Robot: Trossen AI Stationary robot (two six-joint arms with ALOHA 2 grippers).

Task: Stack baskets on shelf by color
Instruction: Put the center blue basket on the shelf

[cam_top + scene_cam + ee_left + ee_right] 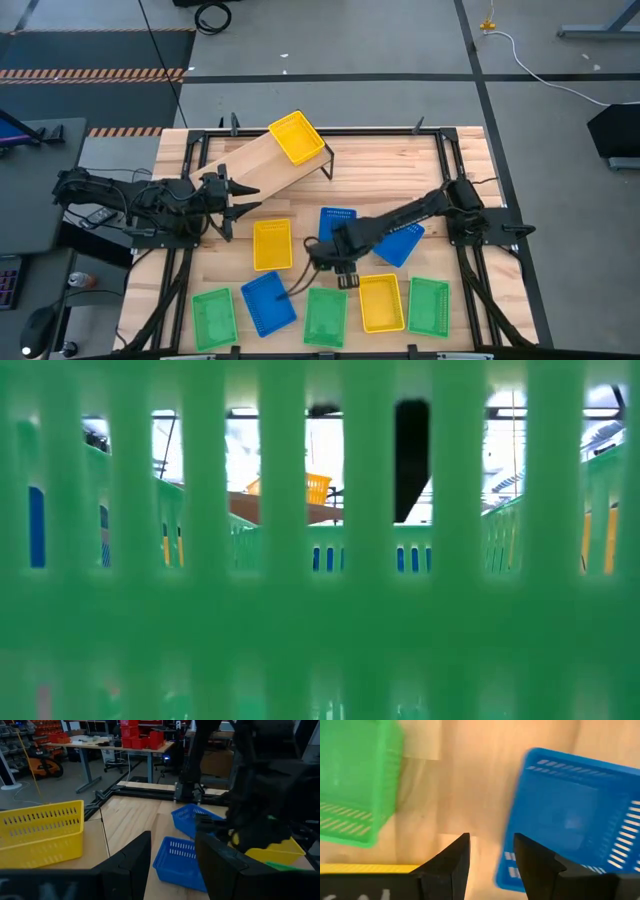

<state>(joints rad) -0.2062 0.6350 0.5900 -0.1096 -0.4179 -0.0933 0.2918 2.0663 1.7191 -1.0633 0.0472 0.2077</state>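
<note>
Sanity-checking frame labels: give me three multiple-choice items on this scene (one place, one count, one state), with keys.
1. Where is the yellow basket farthest from the others?
A. On the shelf
B. On the floor
C. Inside another basket

2. How many green baskets lie on the tabletop?
A. One
B. Three
C. Five

3. How are the right gripper jaws?
A. Shut on a blue basket
B. Open, holding nothing
C. Shut on a yellow basket

Key: A, the high view shows it on the shelf's end; B, three lie along the near edge; B, the right wrist view shows bare wood in the gap.
</note>
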